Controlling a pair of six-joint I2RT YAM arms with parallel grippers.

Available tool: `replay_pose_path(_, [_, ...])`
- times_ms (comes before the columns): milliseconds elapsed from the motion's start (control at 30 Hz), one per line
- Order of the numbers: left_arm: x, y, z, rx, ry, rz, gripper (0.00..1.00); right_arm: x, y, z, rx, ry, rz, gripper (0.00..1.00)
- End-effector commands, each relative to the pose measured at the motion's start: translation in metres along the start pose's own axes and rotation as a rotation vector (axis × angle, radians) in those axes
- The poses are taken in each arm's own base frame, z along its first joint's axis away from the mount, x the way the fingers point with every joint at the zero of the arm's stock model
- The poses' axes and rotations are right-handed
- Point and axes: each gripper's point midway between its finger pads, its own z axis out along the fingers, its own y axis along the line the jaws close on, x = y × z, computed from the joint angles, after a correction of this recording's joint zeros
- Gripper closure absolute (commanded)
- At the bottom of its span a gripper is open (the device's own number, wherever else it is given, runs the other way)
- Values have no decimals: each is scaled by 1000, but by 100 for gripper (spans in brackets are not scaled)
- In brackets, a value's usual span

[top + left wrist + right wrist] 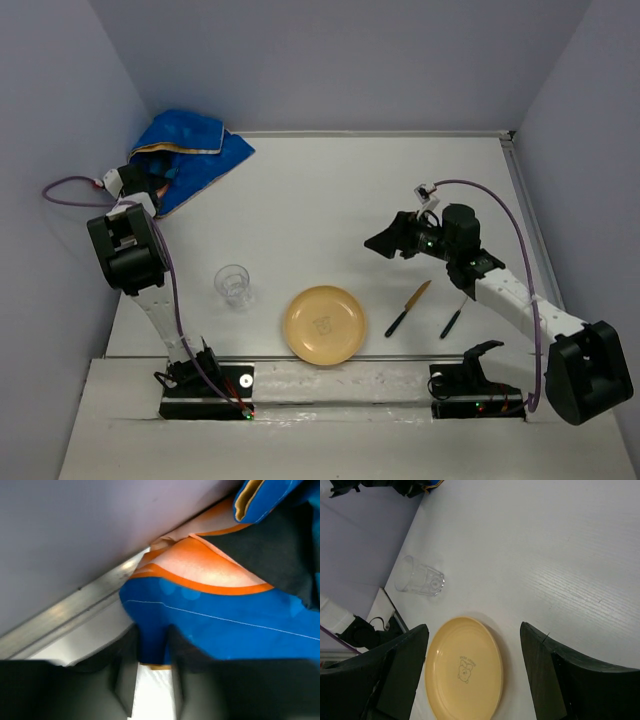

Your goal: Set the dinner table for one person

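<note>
Pale lavender-grey walls close in the scene on the left, far and right sides. Nearly the whole floor of the view is taken by the dinner table (330,200), a matte white rectangle lying flat. Its long axis seems to run left to right, and a thin pale metal edge strip (525,220) runs along its right side. In the far left corner lies a crumpled blue placemat (195,150) with orange trim. The left gripper (152,645) is pushed in at the placemat's edge with a fold of cloth between its narrowed fingers (125,680). The blurred wrist view does not show whether they are actually pinching it. Near the front edge, from left to right, stand a clear glass (233,285), a round yellow plate (323,324) with a small cartoon print, a black-handled knife (408,308) and a second, thinner black-handled utensil (452,322). The right gripper (474,630) hovers over the table right of centre, jaws spread wide and holding nothing.
</note>
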Motion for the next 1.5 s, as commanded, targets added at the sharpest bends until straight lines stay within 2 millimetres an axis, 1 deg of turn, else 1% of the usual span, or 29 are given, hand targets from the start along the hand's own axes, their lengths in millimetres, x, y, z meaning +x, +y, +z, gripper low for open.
replay_pose_path(0, [-2,-4,8,44,47,-63,76,-22,20,4,-49,-43,-59,21])
replay_pose_path(33, [1,-6,9,53,55,-63,92,-26,22,4,-52,-50,-60,21])
replay_pose_path(67, [3,-10,9,73,64,-67,100,-27,23,4,-51,-54,-63,21])
replay_pose_path(200, [12,-25,1,151,70,-69,100,-37,24,4,-39,-80,-70,21])
replay_pose_path(233, [-2,-40,-11,213,29,-84,100,-38,24,6,-37,-78,-64,21])
replay_pose_path(333, [-16,-107,-60,448,22,-112,100,-44,24,10,-39,-80,-67,21])
replay_pose_path(400, [-47,-156,-120,620,-48,-110,100,-49,23,14,-34,-82,-70,21])
replay_pose_path(433, [-64,-197,-175,736,-111,-79,100,-52,24,15,-31,-88,-74,21])
replay_pose_path(500, [-82,-237,-242,864,-187,-51,100,-63,24,13,-8,-123,-85,21])
replay_pose_path(533, [-73,-263,-294,967,-202,-28,100,-67,24,12,4,-139,-96,21])
replay_pose_path(600, [-71,-286,-350,1051,-258,-2,100,-80,26,7,41,-175,-109,21])
replay_pose_path(667, [-46,-307,-394,1101,-279,29,100,-88,26,3,71,-193,-115,21])
replay_pose_path(700, [-37,-313,-406,1116,-280,47,100,-91,27,1,79,-204,-121,21])
replay_pose_path(733, [-27,-318,-414,1126,-275,61,100,-98,28,-3,100,-231,-127,21])
replay_pose_path(800, [15,-333,-424,1154,-218,106,100,-106,28,-9,130,-254,-140,21])
replay_pose_path(867, [55,-341,-415,1132,-170,147,100,-114,27,-17,167,-292,-155,21])
replay_pose_path(900, [91,-343,-419,1139,-128,188,100,-115,20,-20,209,-306,-150,21])
replay_pose_path(1000, [160,-348,-414,1139,-28,191,100,-115,10,-30,271,-341,-149,21])
replay_pose_path(1033, [205,-345,-414,1142,27,225,100,-117,4,-35,309,-364,-145,21])
replay_pose_path(1067, [225,-344,-414,1137,43,224,100,-117,3,-39,323,-377,-143,21])
replay_pose_path(1100, [253,-338,-411,1129,87,232,95,-110,-6,-39,349,-366,-133,21])
replay_pose_path(1133, [274,-338,-414,1140,113,251,61,-110,-13,-42,385,-377,-125,22])
replay_pose_path(1167, [315,-334,-419,1158,167,313,45,-107,-17,-44,404,-378,-112,23])
replay_pose_path(1200, [331,-332,-424,1170,183,344,33,-104,-21,-44,415,-376,-106,23])
replay_pose_path(1233, [353,-328,-436,1192,174,418,11,-99,-32,-46,457,-379,-95,23])
replay_pose_path(1267, [355,-327,-437,1186,142,446,2,-96,-36,-48,471,-383,-85,24])
replay_pose_path(1367, [340,-323,-449,1199,66,511,1,-93,-50,-59,544,-422,-69,28])
replay_pose_path(1433, [319,-316,-448,1168,6,513,1,-90,-57,-63,566,-429,-63,30])
replay_pose_path(1467, [289,-313,-460,1170,-37,462,1,-87,-59,-63,571,-426,-54,32])
